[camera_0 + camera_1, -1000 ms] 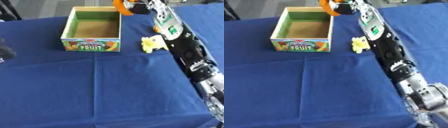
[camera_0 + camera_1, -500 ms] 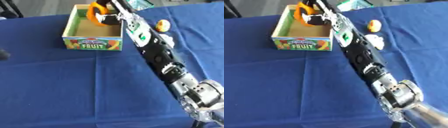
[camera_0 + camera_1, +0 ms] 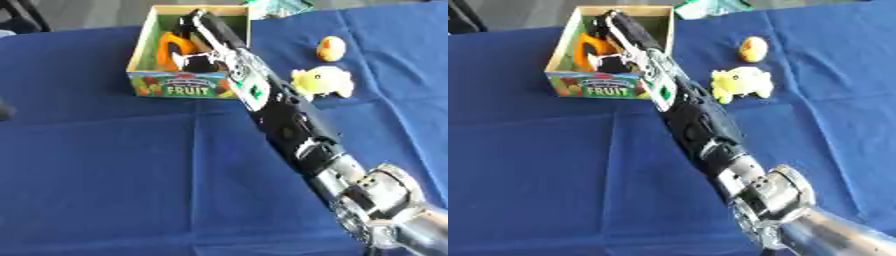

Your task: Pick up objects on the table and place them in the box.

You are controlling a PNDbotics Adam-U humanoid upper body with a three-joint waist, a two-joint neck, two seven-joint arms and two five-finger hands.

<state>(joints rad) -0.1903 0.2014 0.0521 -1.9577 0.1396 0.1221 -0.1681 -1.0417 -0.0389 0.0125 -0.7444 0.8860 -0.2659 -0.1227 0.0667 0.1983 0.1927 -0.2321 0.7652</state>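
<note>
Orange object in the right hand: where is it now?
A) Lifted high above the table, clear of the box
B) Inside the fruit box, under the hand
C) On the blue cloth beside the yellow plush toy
B: the orange object sits within the walls of the fruit box, with the right hand reaching into the box over it.

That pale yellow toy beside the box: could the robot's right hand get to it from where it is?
Probably yes. The pale yellow toy lies in the open on the blue cloth, just beside the right arm, with nothing over it. The right hand is busy in the box with an orange object.
</note>
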